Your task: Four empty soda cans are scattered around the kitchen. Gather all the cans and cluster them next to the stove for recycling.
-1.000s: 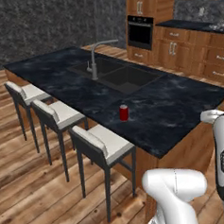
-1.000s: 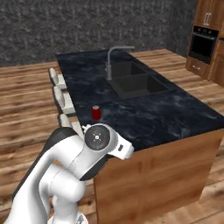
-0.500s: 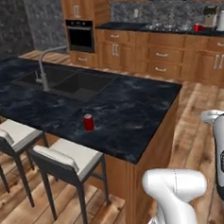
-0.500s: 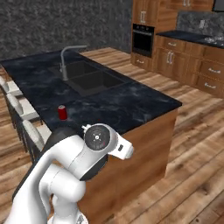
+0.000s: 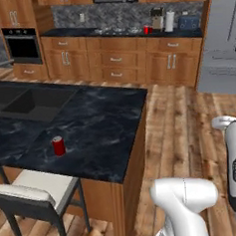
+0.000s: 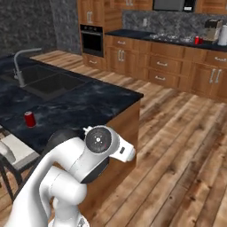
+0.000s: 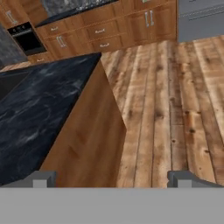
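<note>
Standing upright: 1 soda can on near island, another on far counter; gripper hanging released, grasping nothing.

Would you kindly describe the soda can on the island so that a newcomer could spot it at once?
Start at the dark marbled island counter with the sunken sink. Near its front edge, above the white-cushioned stool, stands a small red soda can with a silvery top. It stands alone there; another red can sits on the far back counter.
</note>
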